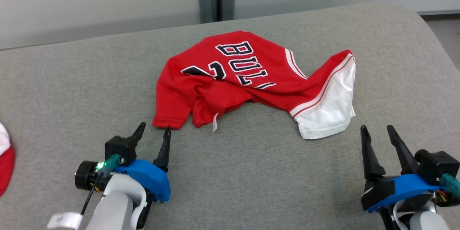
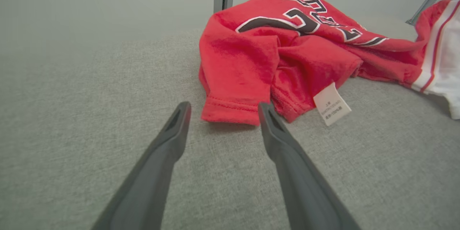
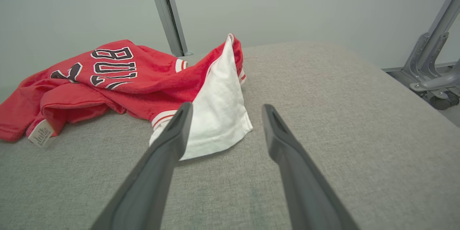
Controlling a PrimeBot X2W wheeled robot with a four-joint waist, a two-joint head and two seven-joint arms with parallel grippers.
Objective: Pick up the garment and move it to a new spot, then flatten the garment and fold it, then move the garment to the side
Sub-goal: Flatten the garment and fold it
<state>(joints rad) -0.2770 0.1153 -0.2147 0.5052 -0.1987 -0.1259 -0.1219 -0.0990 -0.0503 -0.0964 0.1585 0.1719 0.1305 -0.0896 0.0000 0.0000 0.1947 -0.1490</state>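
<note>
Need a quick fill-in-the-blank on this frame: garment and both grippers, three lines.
The garment lies crumpled and is mainly ____ in colour.
The left gripper, by the garment's hem, has its jaws ____.
The right gripper sits nearest the garment's ____ panel.
Missing words: red; open; white.
</note>
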